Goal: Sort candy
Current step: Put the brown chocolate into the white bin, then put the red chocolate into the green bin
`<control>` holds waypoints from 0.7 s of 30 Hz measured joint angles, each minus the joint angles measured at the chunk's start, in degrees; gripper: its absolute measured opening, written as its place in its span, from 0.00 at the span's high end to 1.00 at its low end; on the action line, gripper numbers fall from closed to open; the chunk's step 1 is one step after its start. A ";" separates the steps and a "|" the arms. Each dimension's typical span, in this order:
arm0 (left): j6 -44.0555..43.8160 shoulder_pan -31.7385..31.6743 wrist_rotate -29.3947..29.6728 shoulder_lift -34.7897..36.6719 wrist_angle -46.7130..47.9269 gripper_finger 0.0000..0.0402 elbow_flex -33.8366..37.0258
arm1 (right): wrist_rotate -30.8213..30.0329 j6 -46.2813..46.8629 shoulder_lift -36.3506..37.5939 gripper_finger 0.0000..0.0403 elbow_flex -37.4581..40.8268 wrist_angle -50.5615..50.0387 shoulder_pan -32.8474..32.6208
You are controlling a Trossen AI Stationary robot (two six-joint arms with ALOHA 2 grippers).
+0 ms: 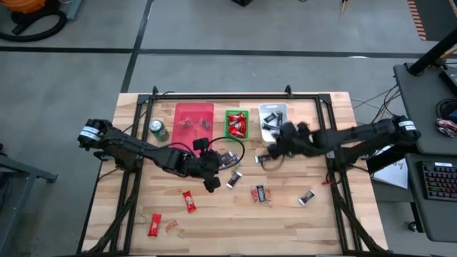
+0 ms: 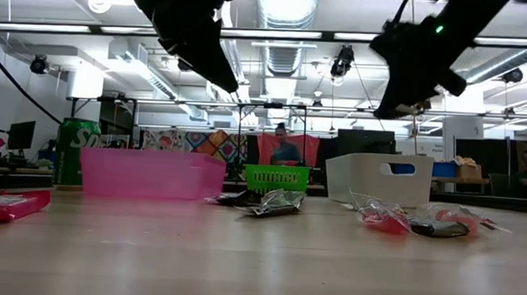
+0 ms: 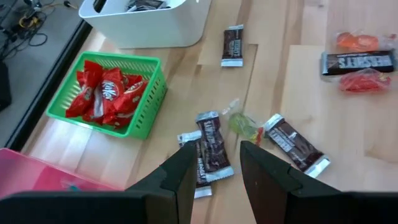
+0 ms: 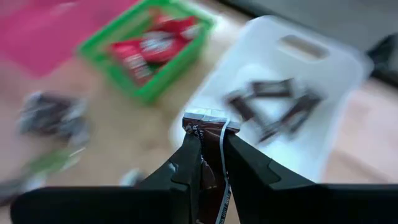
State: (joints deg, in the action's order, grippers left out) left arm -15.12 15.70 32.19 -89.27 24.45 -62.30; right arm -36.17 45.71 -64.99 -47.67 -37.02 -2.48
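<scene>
Right wrist view: claw [image 4: 211, 163] pinching dark candy [image 4: 208, 155]

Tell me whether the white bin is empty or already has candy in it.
Not empty. The white bin holds several dark-wrapped candies lying on its floor, seen in the right wrist view; the high view shows dark pieces inside it too.

Lab: ceiling ducts [image 2: 285, 4], monitors [image 2: 20, 135]

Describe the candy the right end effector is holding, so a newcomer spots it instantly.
Find the white bin at the table's back, next to the green basket. Just short of it, the right end effector pinches a dark silver-ended bar: the only candy off the table.
</scene>
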 joint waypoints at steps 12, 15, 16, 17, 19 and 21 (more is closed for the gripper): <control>-2.62 1.54 -0.31 -0.01 0.33 0.73 0.09 | 6.57 -13.24 -0.87 0.65 0.47 3.19 20.37; -4.29 1.64 -0.70 -0.02 1.12 0.73 0.09 | 6.56 -13.81 -0.85 0.57 0.50 3.26 20.83; -4.89 1.64 -1.51 -0.02 1.58 0.73 0.09 | 6.61 -13.89 -0.85 0.55 0.50 3.28 20.79; -5.57 1.64 -2.28 -0.02 2.13 0.73 0.09 | 6.64 -14.07 -0.83 0.53 0.47 3.35 20.66; -6.82 1.64 -4.75 -0.02 3.15 0.73 0.09 | 6.65 -14.10 -0.83 0.50 0.41 3.50 19.84; -8.04 1.66 -7.50 -0.02 4.29 0.73 0.09 | 6.66 -13.85 -0.83 0.49 0.41 3.49 18.75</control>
State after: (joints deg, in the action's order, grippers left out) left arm -23.15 17.37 24.69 -89.30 28.73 -62.22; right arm -29.51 31.86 -65.82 -47.27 -33.53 16.28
